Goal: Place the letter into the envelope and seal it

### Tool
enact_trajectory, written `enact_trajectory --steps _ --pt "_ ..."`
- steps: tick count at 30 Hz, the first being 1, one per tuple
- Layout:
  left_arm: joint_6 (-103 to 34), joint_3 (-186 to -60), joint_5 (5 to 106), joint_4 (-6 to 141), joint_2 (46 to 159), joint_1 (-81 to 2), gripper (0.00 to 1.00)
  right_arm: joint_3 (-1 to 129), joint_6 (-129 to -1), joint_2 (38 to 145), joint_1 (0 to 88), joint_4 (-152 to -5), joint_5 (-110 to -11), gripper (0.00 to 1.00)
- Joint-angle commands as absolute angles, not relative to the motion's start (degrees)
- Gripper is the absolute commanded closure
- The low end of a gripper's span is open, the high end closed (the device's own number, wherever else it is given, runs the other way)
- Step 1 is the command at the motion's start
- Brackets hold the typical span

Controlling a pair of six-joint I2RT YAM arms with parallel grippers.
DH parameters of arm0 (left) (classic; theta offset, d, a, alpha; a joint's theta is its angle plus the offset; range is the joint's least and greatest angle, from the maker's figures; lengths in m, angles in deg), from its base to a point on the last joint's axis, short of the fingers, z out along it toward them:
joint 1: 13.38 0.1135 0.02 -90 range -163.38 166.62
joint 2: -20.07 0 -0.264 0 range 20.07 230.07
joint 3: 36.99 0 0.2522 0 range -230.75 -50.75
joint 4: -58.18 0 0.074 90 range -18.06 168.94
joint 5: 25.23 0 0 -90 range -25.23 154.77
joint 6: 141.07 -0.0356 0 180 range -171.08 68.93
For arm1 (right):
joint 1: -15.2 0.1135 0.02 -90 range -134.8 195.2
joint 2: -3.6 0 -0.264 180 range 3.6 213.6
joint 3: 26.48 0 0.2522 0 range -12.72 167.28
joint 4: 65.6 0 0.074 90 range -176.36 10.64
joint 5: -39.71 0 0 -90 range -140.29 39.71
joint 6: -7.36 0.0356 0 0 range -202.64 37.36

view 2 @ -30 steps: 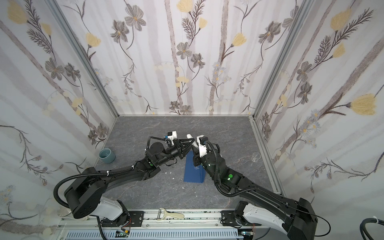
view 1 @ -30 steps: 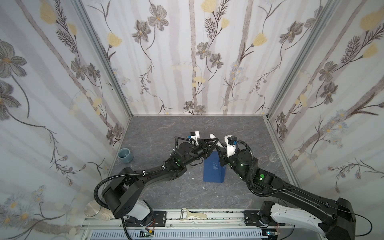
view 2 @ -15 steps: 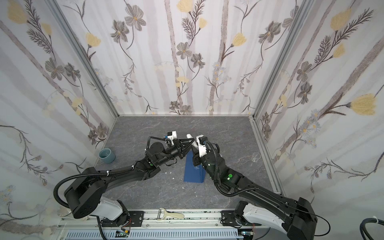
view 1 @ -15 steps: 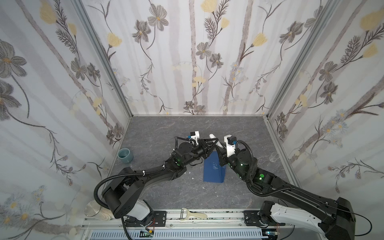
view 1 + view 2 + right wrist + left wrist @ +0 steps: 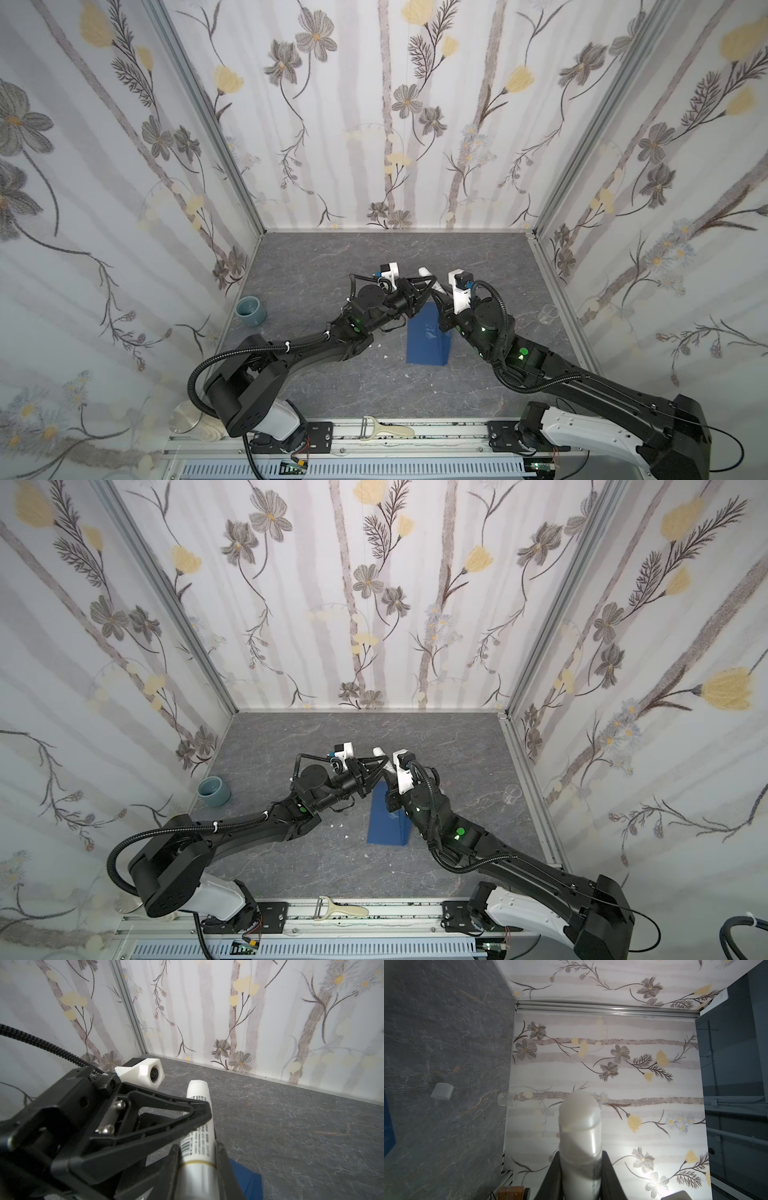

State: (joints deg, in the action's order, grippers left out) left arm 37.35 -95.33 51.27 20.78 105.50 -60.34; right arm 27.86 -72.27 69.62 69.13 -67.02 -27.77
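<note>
The dark blue envelope [image 5: 430, 338] [image 5: 388, 825] lies on the grey table between the two arms, and a corner of it shows in the right wrist view [image 5: 245, 1180]. Above its far end both grippers hold one white glue stick [image 5: 426, 273] [image 5: 379, 752]. My left gripper [image 5: 428, 287] [image 5: 581, 1154] is shut on the stick [image 5: 579, 1118] partway along it. My right gripper [image 5: 438, 297] [image 5: 197, 1146] is shut on the stick's lower body [image 5: 198, 1095], below its gold ring. The letter shows in no view.
A white cap [image 5: 442, 1091] lies on the table near a clear glass [image 5: 548, 313] by the right wall. A blue-grey cup [image 5: 251, 311] stands at the left wall. A peeler [image 5: 386, 428] rests on the front rail. Small white scraps dot the table by the envelope.
The right gripper's jaws have drawn in on the glue stick. Both arms and the envelope keep their places.
</note>
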Motion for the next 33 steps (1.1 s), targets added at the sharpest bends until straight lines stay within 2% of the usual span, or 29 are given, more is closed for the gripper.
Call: enact_trajectory --steps 1,11,16,20,24,28,33 --pt "34.77 -95.40 51.82 20.96 105.26 -59.89 0.70 29.50 -69.61 69.09 69.19 -66.65 -29.43 1.00" --pt "26.62 -93.35 54.48 29.98 98.67 -58.65 0.64 35.40 -59.98 67.61 65.45 -80.37 -22.76 1.00" --pt "17.95 -91.93 57.76 43.32 92.85 -58.54 0.64 35.15 -55.95 65.66 59.22 -83.88 -23.80 1.00" --pt "4.76 -91.10 61.04 56.21 89.97 -58.62 0.63 33.53 -55.36 64.26 55.57 -84.42 -27.13 1.00" --pt "-0.83 -87.19 59.70 60.10 91.17 -58.65 0.63 32.58 -55.90 63.64 54.26 -84.61 -29.20 1.00" --pt "-2.54 -84.03 56.21 60.16 95.75 -59.01 0.64 32.03 -55.95 63.67 53.38 -84.63 -31.57 1.00" --pt "-2.65 -81.42 56.68 59.72 97.24 -59.70 0.64 31.93 -56.49 63.68 53.00 -84.17 -34.01 1.00"
